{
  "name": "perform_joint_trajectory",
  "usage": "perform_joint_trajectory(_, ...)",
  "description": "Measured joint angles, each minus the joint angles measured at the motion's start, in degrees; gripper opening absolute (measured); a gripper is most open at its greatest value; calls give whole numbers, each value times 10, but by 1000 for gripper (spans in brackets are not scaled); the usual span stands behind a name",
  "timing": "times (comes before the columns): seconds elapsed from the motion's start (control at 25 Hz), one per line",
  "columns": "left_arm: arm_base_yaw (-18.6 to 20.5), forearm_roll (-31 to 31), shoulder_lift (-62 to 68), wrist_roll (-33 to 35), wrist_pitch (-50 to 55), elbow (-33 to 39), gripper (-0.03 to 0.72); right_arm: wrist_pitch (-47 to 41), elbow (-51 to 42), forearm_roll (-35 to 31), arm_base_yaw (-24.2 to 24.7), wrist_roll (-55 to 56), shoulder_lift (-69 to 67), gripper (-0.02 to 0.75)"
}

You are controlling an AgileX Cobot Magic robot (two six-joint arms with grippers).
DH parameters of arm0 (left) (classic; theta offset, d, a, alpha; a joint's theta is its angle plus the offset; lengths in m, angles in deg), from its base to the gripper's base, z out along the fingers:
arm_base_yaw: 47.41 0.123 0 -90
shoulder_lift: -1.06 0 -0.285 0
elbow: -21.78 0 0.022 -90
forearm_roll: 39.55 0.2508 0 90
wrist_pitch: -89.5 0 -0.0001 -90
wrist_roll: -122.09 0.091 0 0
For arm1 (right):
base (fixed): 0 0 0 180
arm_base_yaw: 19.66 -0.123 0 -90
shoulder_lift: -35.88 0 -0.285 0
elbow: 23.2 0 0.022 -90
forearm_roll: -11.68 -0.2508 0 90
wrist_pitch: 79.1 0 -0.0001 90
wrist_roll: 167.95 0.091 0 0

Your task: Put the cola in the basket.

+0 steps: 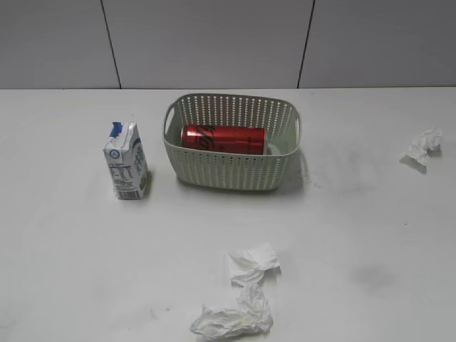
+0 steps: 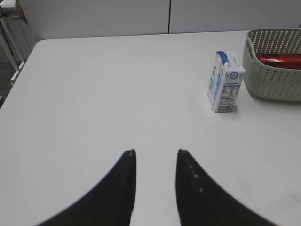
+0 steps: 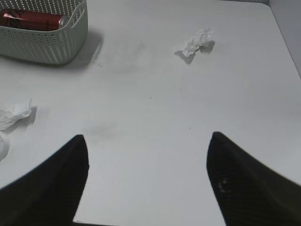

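The red cola can (image 1: 223, 139) lies on its side inside the pale grey-green basket (image 1: 228, 173) at the back middle of the table. The can also shows in the left wrist view (image 2: 278, 59) inside the basket (image 2: 273, 80), and in the right wrist view (image 3: 32, 20) inside the basket (image 3: 47, 44). My left gripper (image 2: 155, 151) is open and empty over bare table, well left of the basket. My right gripper (image 3: 148, 136) is wide open and empty over bare table, right of and nearer than the basket. Neither arm shows in the exterior view.
A white-and-blue carton (image 1: 126, 161) stands upright left of the basket, also in the left wrist view (image 2: 224, 82). Crumpled tissues lie at the front middle (image 1: 242, 296) and far right (image 1: 422, 144); the right wrist view shows several (image 3: 196, 42).
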Motion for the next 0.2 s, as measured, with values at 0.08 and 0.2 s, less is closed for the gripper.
perform_joint_trajectory(0.08,0,0,0,0,0,0,231,0,0,-1,0,0,0,590)
perform_joint_trajectory(0.2,0,0,0,0,0,0,231,0,0,-1,0,0,0,590)
